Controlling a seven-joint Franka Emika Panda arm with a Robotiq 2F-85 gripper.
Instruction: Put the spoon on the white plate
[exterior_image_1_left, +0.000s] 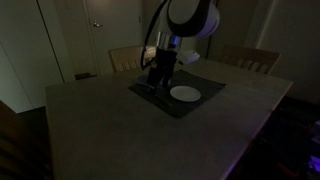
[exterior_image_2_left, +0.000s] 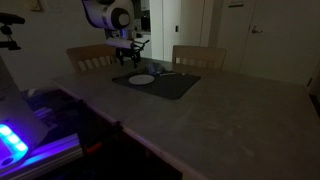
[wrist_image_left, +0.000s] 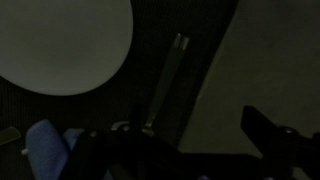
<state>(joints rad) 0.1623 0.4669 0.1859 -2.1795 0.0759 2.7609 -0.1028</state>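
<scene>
The wrist view's edge crops the round white plate (wrist_image_left: 60, 40). The gripper (wrist_image_left: 185, 132) hides the slim metal spoon (wrist_image_left: 168, 80) at its lower end.

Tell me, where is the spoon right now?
In the wrist view the spoon lies on the dark placemat, just right of the white plate, its lower end by the gripper.

The arm (exterior_image_1_left: 190, 15) is white and round, like fat tubes joined up, at the top middle of an exterior view; a dark round cap (exterior_image_2_left: 122, 16) sits on its big joint at the upper left; a thin dark cable (exterior_image_1_left: 150, 25) curves beside it; the gripper (exterior_image_1_left: 160, 72) is black and blocky; in the wrist view its fingers (wrist_image_left: 268, 128) are dark, square bars along the bottom edge.
</scene>
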